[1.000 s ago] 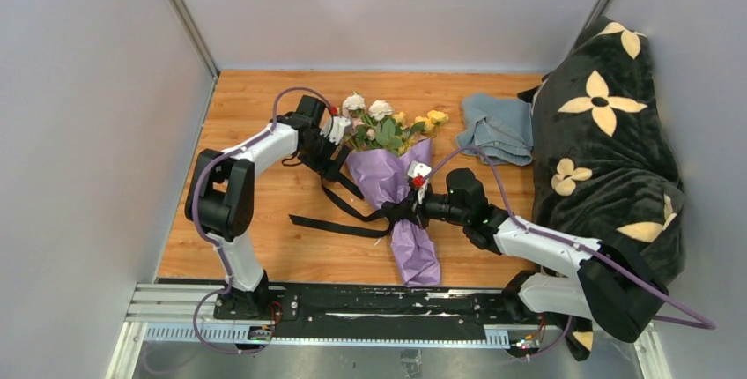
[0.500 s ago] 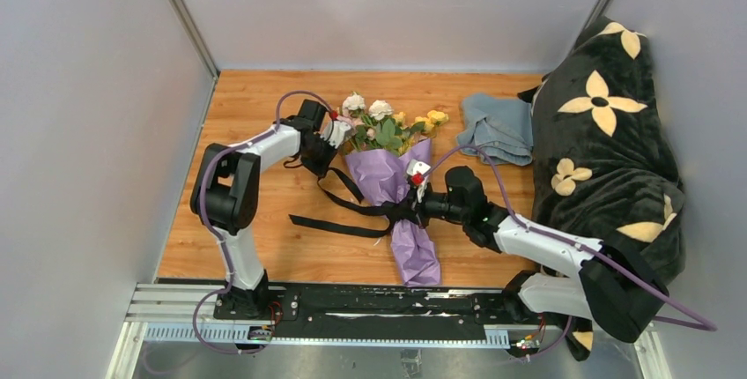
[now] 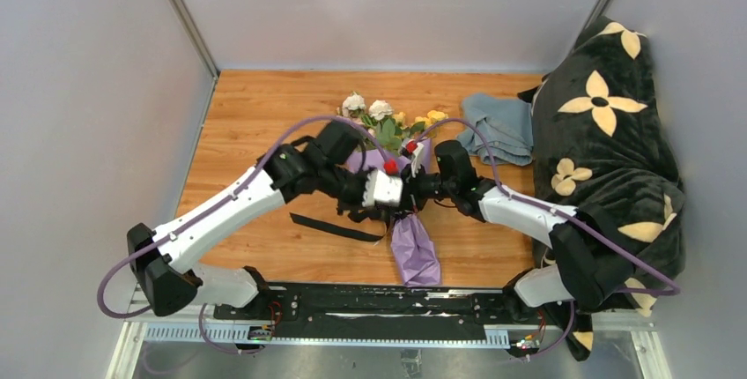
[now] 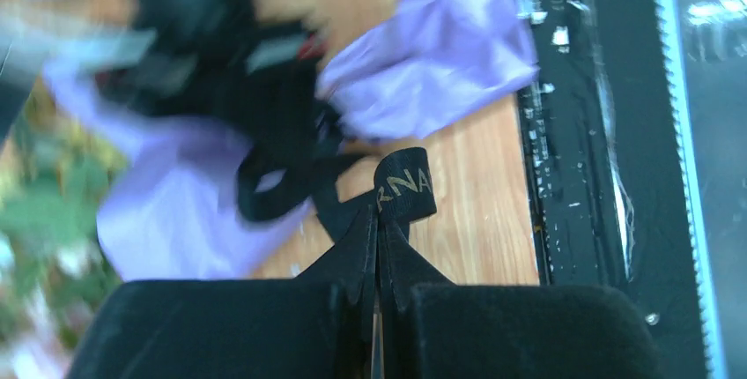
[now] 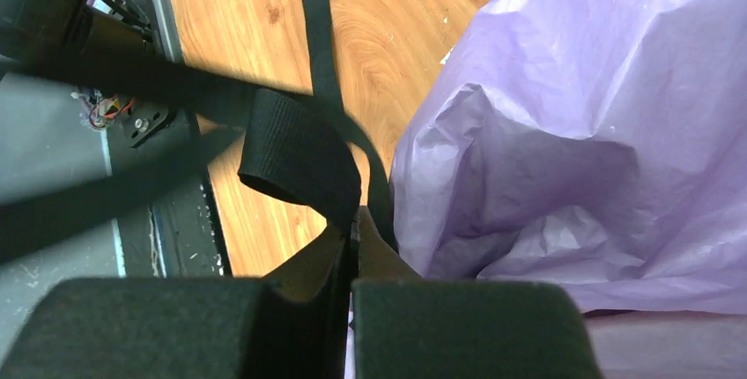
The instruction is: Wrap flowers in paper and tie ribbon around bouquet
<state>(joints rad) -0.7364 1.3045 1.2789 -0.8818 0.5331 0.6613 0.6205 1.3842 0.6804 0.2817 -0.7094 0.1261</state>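
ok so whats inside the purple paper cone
The flowers: white and yellow blooms with green leaves stick out of the far end of the paper. Their stems are covered by the paper, so they cannot be seen.

Top view: fixed, high behind the arm bases, looking down over the whole table (image 3: 247, 115). Wrist views: both very close, angled down at the tabletop; left one blurred. All three share purple paper (image 3: 414, 251) and black ribbon (image 3: 335, 227).
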